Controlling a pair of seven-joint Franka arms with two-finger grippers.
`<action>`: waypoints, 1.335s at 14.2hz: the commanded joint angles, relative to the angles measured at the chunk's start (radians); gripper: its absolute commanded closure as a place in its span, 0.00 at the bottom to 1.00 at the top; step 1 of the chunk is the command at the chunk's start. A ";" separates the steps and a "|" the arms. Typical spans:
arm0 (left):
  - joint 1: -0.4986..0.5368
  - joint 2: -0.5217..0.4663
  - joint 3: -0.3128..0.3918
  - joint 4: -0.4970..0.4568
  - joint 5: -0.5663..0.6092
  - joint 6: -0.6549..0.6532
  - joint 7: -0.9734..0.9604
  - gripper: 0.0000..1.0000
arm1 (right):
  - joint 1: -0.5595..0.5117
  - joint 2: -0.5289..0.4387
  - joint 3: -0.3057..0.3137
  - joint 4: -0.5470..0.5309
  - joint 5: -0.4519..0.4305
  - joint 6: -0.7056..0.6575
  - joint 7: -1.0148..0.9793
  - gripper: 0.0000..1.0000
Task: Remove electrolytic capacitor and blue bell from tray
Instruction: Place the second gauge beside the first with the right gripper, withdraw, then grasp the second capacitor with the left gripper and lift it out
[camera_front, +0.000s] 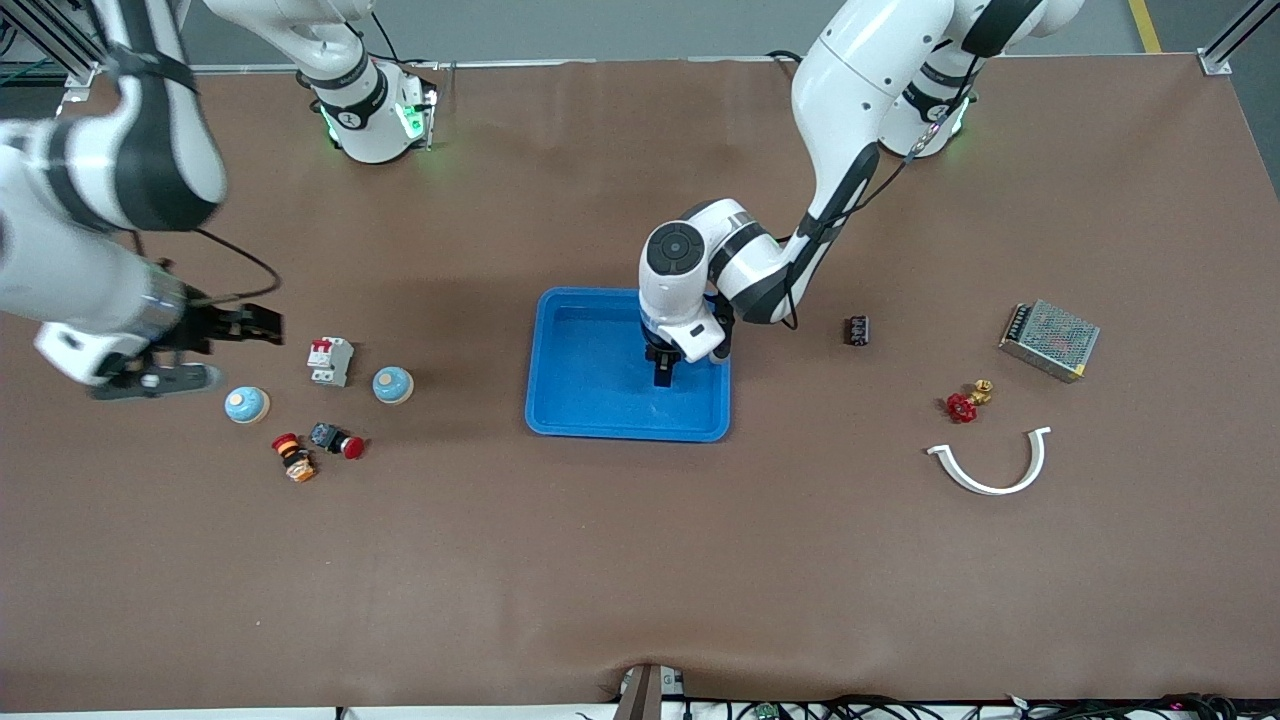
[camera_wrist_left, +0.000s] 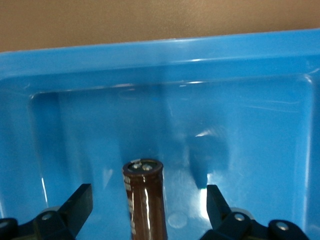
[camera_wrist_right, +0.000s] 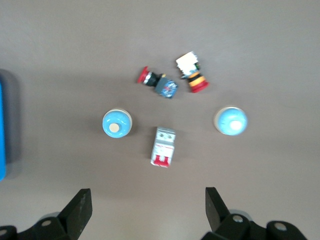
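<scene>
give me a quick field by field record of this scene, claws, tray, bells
left claw: open, down inside the blue plastic tray
brown cylindrical capacitor: on its side in the tray, between the open fingers, not gripped
right claw: open, above the table at the right arm's end
round light-blue bells: two, one nearer the tray, one farther from it, both on the table
white and red circuit breaker: between the bells

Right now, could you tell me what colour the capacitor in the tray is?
Dark brown, with a silvery top; the capacitor shows best in the left wrist view.
</scene>
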 joint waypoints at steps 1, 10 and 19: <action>-0.012 0.007 0.008 0.012 0.033 -0.003 -0.021 0.00 | -0.050 0.007 0.015 0.112 -0.012 -0.079 -0.007 0.00; -0.026 -0.013 0.010 0.024 0.033 -0.011 -0.022 0.16 | -0.105 -0.002 0.015 0.146 0.000 -0.043 0.014 0.00; -0.021 -0.018 0.011 0.022 0.036 -0.028 -0.010 1.00 | -0.101 -0.070 0.024 0.155 0.015 -0.125 0.048 0.00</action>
